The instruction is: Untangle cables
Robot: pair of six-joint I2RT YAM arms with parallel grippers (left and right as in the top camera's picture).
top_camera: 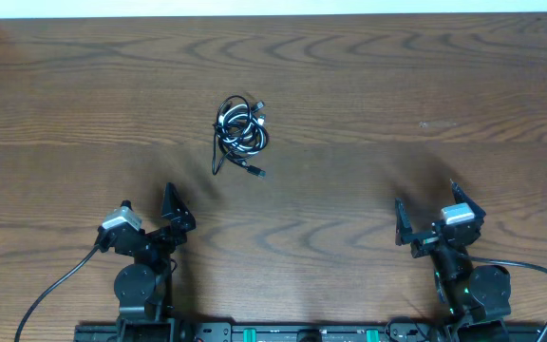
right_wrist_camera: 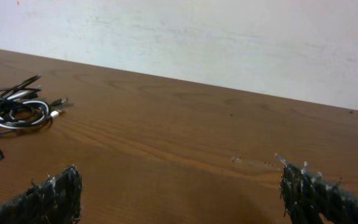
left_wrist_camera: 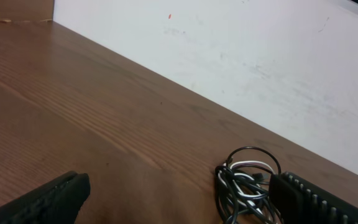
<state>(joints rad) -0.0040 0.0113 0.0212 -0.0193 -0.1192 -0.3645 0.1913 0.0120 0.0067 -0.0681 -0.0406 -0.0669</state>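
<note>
my left gripper (top_camera: 150, 201) stands wide open, holding nothing, and my right gripper (top_camera: 430, 204) is spread just as wide and empty. the cables (top_camera: 241, 131), black cords with a white one wound in, lie in one bundle on the table (top_camera: 368, 104), ahead of the left gripper and slightly to its right, well apart from it. the right gripper sits farther from the bundle.
</note>
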